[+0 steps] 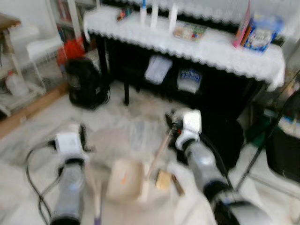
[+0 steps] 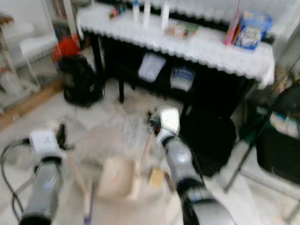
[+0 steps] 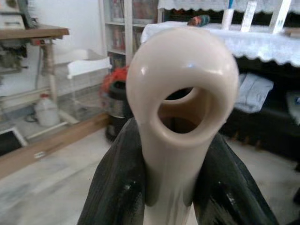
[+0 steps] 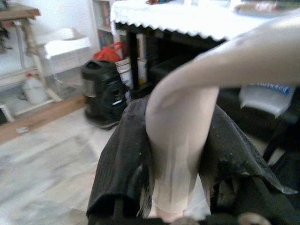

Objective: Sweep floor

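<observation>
My left gripper [image 1: 83,138] is shut on a beige brush handle [image 3: 182,108] with a hanging hole at its end. The brush stick [image 1: 95,197] slants down toward the floor near my left arm. My right gripper [image 1: 172,126] is shut on the beige dustpan handle [image 4: 182,136], gripped between its black fingers [image 4: 123,164]. That handle runs down to the beige dustpan [image 1: 124,180], which rests on the pale marble floor between my arms. Small brownish scraps [image 1: 165,180] lie just right of the pan. The eye views are blurred.
A black table with a white lace cloth [image 1: 211,49] stands ahead, with bags beneath it. A black vacuum cleaner sits left of it. A dark chair [image 1: 283,140] is at the right, and white shelves and a plastic jug [image 1: 16,85] at the left.
</observation>
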{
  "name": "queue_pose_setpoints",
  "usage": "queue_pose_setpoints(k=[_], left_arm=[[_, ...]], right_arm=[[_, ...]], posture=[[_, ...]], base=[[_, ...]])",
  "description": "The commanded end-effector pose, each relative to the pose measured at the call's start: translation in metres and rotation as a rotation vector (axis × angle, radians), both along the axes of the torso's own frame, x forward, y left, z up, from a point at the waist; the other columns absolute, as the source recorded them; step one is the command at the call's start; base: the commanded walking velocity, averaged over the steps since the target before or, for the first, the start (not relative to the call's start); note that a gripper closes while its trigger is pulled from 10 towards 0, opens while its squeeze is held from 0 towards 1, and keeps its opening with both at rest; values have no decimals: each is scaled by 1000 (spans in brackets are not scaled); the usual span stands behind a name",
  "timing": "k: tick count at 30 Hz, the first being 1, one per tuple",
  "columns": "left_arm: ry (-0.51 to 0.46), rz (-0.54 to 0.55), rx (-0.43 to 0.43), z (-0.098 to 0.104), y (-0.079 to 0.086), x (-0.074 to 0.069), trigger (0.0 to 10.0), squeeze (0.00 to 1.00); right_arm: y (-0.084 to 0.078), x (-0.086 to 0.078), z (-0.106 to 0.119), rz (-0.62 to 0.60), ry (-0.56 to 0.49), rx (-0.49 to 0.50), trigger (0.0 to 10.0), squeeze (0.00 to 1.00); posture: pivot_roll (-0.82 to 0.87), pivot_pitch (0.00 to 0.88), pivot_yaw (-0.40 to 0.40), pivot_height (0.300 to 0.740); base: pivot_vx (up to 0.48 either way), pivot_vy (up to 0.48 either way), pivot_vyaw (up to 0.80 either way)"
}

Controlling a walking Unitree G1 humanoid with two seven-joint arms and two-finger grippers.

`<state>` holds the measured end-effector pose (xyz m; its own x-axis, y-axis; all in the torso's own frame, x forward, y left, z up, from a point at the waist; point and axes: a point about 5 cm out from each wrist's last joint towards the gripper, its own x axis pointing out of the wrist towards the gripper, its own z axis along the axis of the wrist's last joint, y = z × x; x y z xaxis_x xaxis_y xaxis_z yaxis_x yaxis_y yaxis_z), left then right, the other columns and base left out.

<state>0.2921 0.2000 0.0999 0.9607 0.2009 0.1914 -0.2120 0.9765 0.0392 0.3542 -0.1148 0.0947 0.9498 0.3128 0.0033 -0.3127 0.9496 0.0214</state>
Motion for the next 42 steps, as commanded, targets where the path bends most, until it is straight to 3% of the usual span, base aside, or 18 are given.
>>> queue_pose_setpoints(k=[1,10,18,42], left_arm=[[-49,13,13,11,6,1,10000,0],[-52,19,14,11,6,1,10000,0],[-52,25,19,11,7,0,10000,0],[-34,17,31,6,6,-2,10000,0]], right_arm=[[6,6,16,11,-64,13,10000,0],[5,5,15,11,-62,10,10000,0],[1,5,13,1,-58,-3,10000,0],[-35,-8,-12,-97,16,-108,10000,0]], posture=[[50,0,-100,740],[47,0,-102,740],[43,0,-101,740],[27,0,-82,740]], base=[[480,0,0],[459,0,0],[0,0,0],[0,0,0]])
